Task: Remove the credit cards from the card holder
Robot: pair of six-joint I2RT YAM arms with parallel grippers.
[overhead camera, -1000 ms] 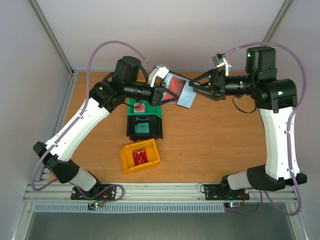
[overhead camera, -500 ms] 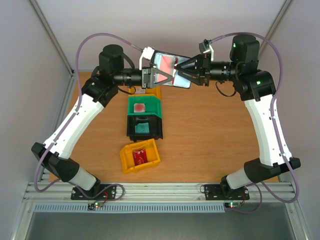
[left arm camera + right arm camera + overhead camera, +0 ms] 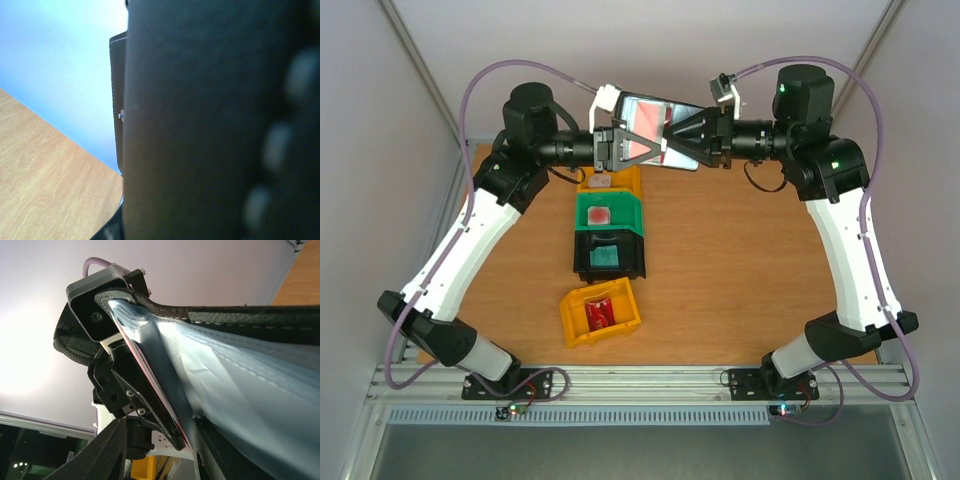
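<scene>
Card holder (image 3: 646, 108): held open in the air, beyond the far side of the green bin (image 3: 608, 212).
Left gripper (image 3: 610, 148): clamped on the holder's left edge.
Right gripper (image 3: 667, 136): narrowed, jaws flanking the red card (image 3: 638, 148); a firm pinch cannot be told.
Axis: the card's length is judged across the right gripper's line, but a rightward withdrawal is called for.

Overhead feed looks good to me: bright, even light, sharp across the counter (image 3: 740, 270), with only faint, soft shadows. My left wrist feed is nearly blind, the card holder (image 3: 200, 125) sitting close as a dark blur against a washed-out blue glow. Right wrist feed is backlit, with white glare on the shiny plastic and the nearest parts soft.
</scene>
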